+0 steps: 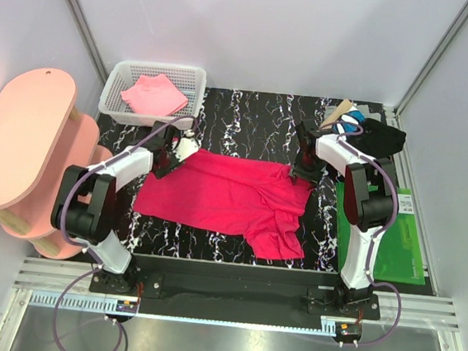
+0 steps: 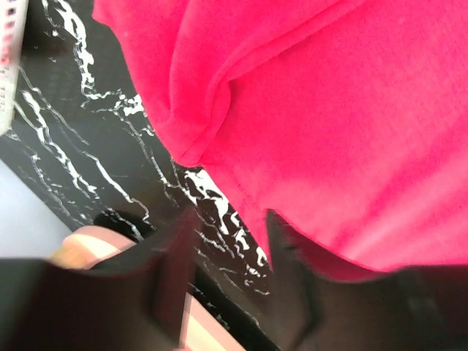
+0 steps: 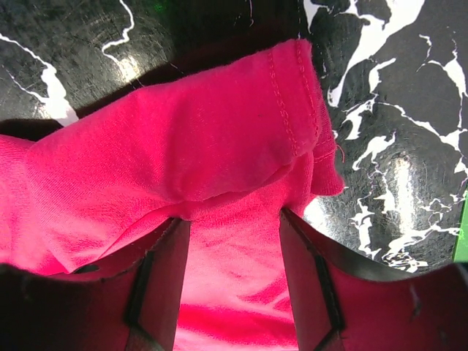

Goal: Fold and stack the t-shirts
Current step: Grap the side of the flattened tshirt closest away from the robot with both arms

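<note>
Seeing the red t-shirt [image 1: 224,195] sprawled on the desk [image 1: 248,115]. Spotting the left pincer [image 1: 168,157] at its 10 o'clock corner, gaping over bare marble, and the right pincer [image 1: 303,169] at 2 o'clock, spread wide astride a hem. Can't read the white label [image 1: 403,200] on the green mat [image 1: 393,245].

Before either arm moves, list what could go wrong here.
1. The left fingers stand open over the table, beside the edge of the red shirt; closing may catch nothing.
2. The right fingers straddle a bunched hem; they may grab several layers and fold it crooked.
</note>
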Tool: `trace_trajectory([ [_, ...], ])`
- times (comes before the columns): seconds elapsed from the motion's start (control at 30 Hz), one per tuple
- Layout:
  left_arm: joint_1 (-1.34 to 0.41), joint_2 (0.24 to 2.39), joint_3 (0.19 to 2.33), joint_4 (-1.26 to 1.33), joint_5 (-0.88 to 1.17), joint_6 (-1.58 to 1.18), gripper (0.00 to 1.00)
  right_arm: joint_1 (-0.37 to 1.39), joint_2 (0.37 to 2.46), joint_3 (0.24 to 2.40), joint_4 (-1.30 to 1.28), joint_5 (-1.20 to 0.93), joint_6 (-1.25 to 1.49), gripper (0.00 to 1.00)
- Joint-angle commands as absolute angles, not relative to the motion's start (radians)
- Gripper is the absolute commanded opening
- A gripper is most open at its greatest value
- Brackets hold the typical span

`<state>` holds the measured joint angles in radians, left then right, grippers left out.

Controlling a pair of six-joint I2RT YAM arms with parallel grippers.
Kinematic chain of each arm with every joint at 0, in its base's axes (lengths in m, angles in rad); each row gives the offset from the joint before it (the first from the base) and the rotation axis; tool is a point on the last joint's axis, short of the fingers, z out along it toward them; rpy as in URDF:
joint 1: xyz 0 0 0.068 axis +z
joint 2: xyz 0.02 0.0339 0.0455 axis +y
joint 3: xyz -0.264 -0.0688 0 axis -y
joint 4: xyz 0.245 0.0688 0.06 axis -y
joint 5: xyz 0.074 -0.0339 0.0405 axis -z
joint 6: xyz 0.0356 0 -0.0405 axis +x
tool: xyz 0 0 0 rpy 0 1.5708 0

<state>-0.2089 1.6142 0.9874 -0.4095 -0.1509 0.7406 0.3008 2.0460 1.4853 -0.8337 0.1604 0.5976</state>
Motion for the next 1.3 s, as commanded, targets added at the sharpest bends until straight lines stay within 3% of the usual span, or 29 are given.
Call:
trace_trajectory([
  [0.0, -0.210, 1.678, 1.061, -0.367, -0.153, 0.706, 0.54, 0.293, 2.065, 1.513, -0.821, 0.202, 0.591, 0.59],
  [0.17, -0.219, 1.645, 1.042, -0.440, -0.091, 0.673, 0.54, 0.265, 2.105, 1.546, -0.821, 0.204, 0.589, 0.60],
  [0.43, -0.221, 1.327, 0.735, -0.498, -0.044, 0.657, 0.54, 0.248, 2.267, 1.787, -0.891, 0.181, 0.574, 0.59],
  [0.6, -0.216, 1.160, 0.686, -0.567, -0.054, 0.643, 0.57, 0.267, 2.154, 1.778, -0.888, 0.213, 0.566, 0.63],
  [0.63, -0.215, 1.122, 0.690, -0.578, -0.045, 0.641, 0.62, 0.284, 2.082, 1.758, -0.890, 0.230, 0.560, 0.64],
  [0.73, -0.216, 1.089, 0.704, -0.640, -0.011, 0.638, 0.67, 0.323, 1.916, 1.673, -0.890, 0.265, 0.551, 0.65],
  [1.1, -0.227, 1.088, 0.635, -0.709, 0.031, 0.664, 0.65, 0.534, 1.387, 1.036, -0.937, 0.127, 0.716, 0.64],
  [1.27, -0.229, 1.167, 0.647, -0.672, 0.034, 0.663, 0.64, 0.595, 1.295, 0.931, -0.985, 0.103, 0.816, 0.64],
])
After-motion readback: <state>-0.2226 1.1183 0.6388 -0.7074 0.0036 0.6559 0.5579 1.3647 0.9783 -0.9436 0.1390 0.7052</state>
